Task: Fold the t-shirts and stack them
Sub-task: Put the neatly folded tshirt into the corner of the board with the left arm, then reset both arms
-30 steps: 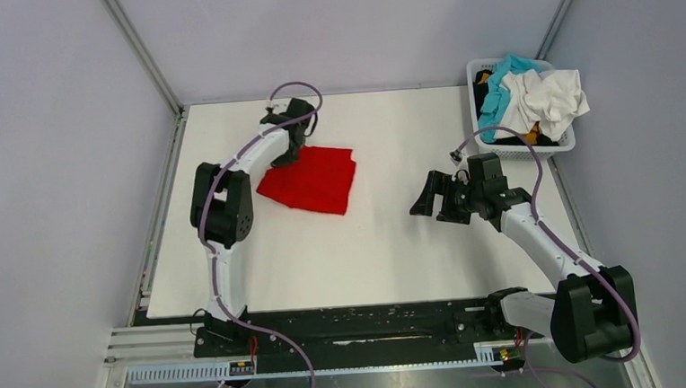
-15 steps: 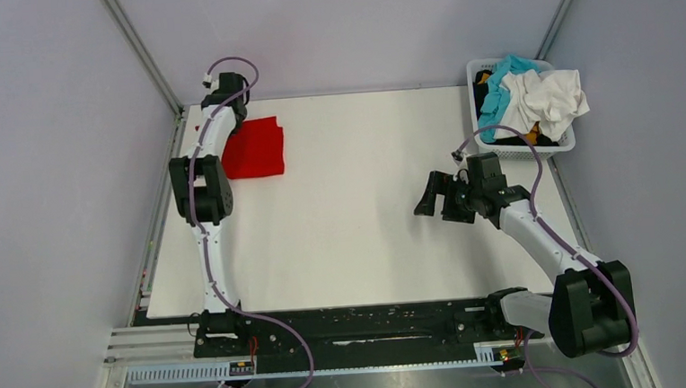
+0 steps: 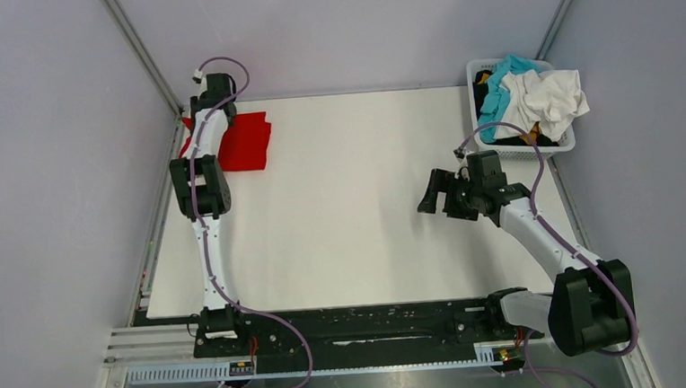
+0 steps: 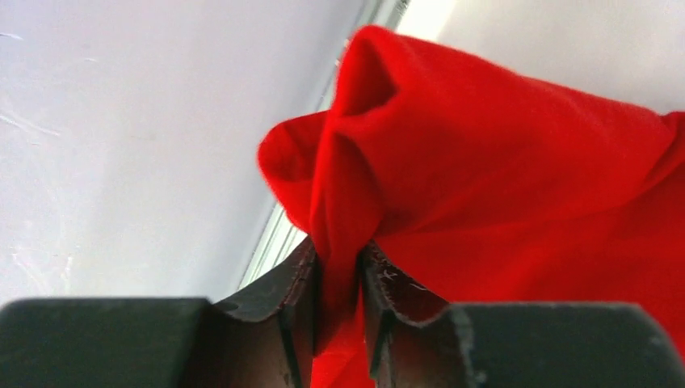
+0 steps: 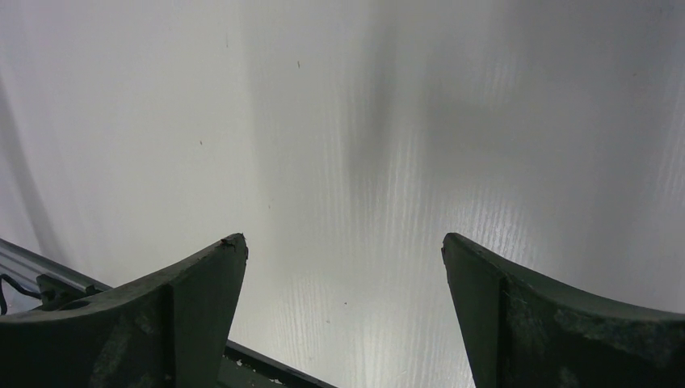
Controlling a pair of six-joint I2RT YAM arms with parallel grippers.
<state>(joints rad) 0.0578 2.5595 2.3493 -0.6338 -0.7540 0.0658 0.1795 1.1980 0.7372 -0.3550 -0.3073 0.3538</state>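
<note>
A folded red t-shirt (image 3: 244, 141) lies at the far left corner of the white table (image 3: 358, 211). My left gripper (image 3: 198, 122) is at that corner, shut on a pinched fold of the red t-shirt (image 4: 501, 170), with the cloth squeezed between the fingers (image 4: 283, 299). My right gripper (image 3: 429, 193) is open and empty, hovering over bare table right of centre; in the right wrist view its two fingertips (image 5: 226, 250) stand wide apart above the white surface.
A white basket (image 3: 566, 141) at the far right corner holds crumpled t-shirts, white (image 3: 545, 96) and teal (image 3: 498, 94) among them. Metal frame rails (image 3: 147, 57) and grey walls close in the table on the left, back and right.
My left gripper has dragged the red t-shirt from the table's back middle-left to the far left corner. The right gripper has barely moved.
</note>
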